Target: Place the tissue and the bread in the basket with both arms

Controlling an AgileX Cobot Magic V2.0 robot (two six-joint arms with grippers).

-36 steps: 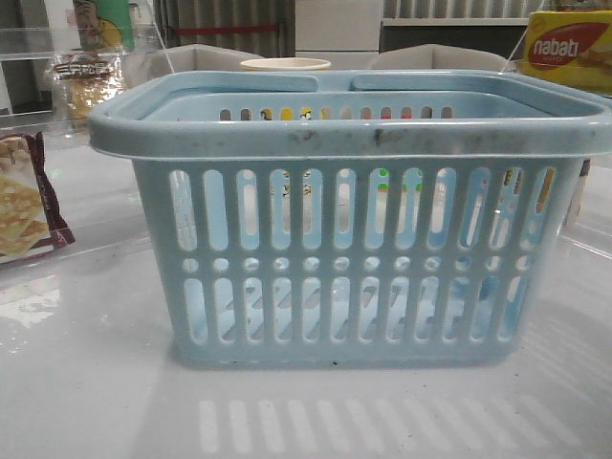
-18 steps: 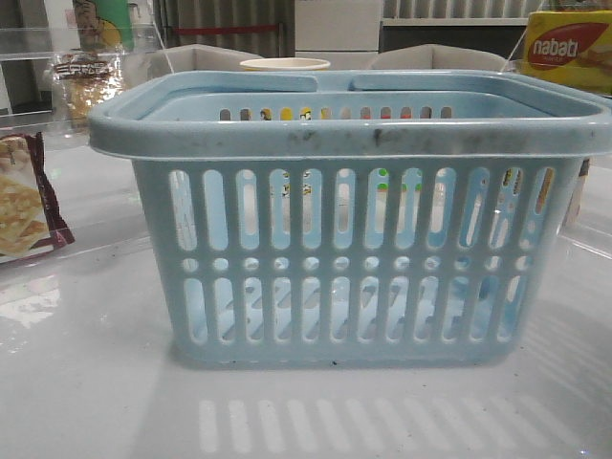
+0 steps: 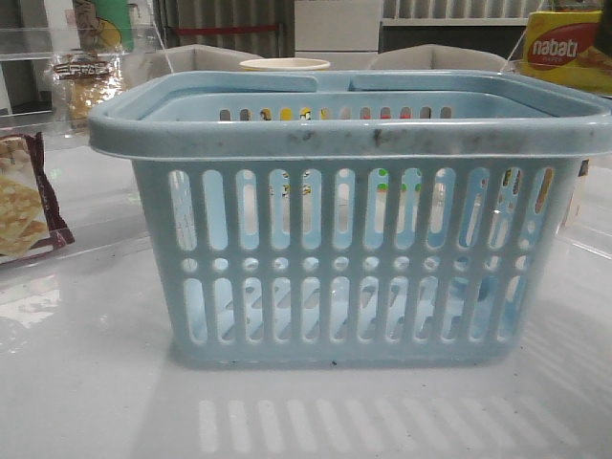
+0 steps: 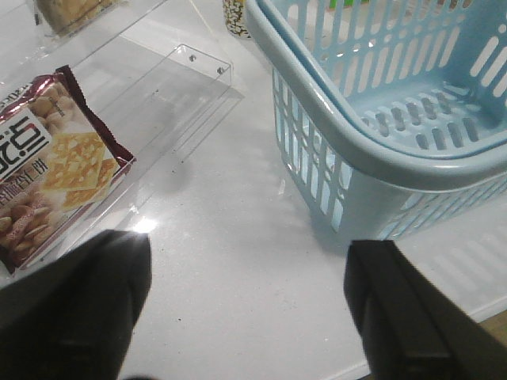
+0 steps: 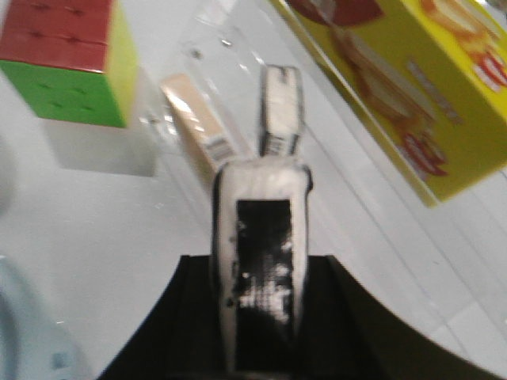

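The small flat black tissue pack with a white edge (image 5: 261,261) stands on its narrow side, pinched between the closed dark fingers of the right gripper (image 5: 257,317), above the white table (image 5: 95,229). Just beyond the pack lie a small white packet (image 5: 281,111) and a pale orange bar (image 5: 198,127); a multi-coloured puzzle cube (image 5: 67,59) and a yellow printed box (image 5: 412,87) sit farther off on either side of it. The large pale blue slotted plastic basket (image 3: 354,229) stands upright in the middle of the table, and its floor, where visible from the left wrist, is bare. The golden-brown bread in clear wrap (image 3: 86,86) lies behind the basket's left corner. A maroon-edged cracker packet (image 4: 51,166) rests left of the basket. The left gripper (image 4: 245,309) hovers beside the basket, its dark fingers (image 4: 412,309) spread wide and holding nothing.
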